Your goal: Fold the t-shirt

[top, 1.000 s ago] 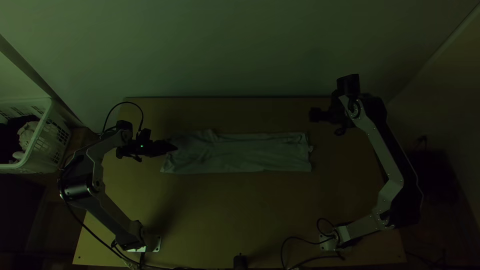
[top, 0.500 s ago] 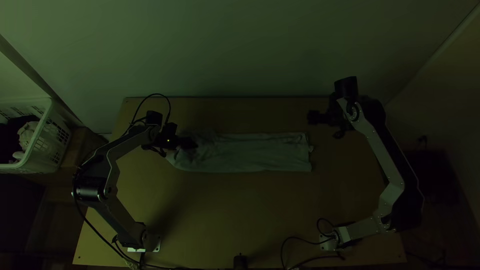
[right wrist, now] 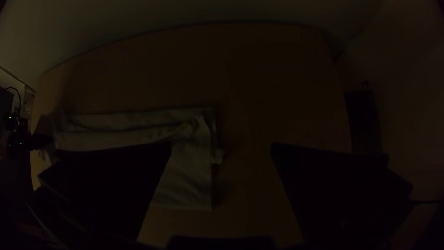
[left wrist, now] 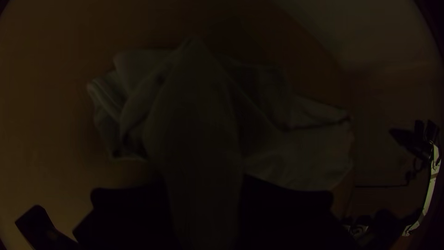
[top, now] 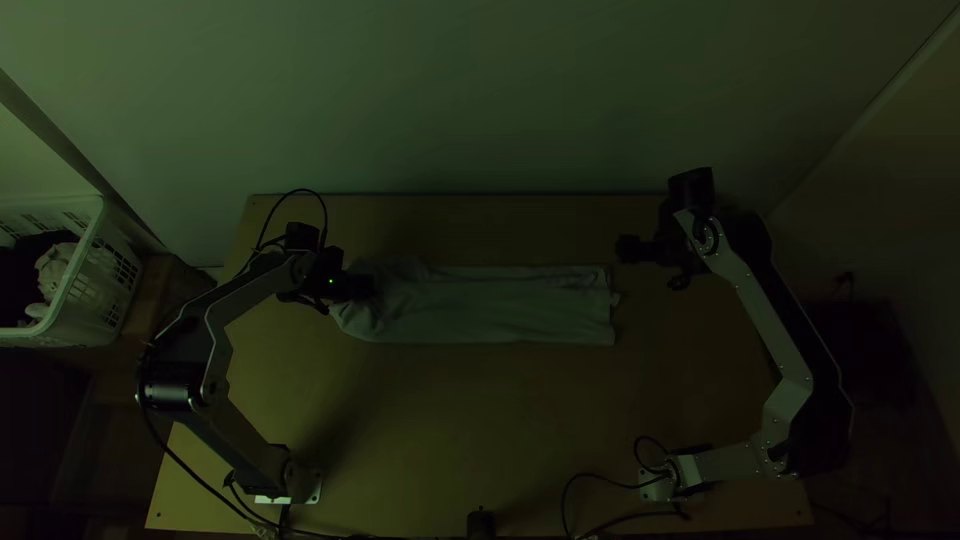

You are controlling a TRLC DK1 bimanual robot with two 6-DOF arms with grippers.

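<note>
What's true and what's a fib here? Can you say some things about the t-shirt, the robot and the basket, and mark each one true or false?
1. The t-shirt lies in a long strip on the table. True.
2. The right end effector is pinching the t-shirt. False: its fingers are wide apart and hold no cloth.
3. The left end effector has some of the t-shirt between its fingers. True.
4. The white basket stands in the middle of the table. False: it is off the table, past the left side in the top view.
</note>
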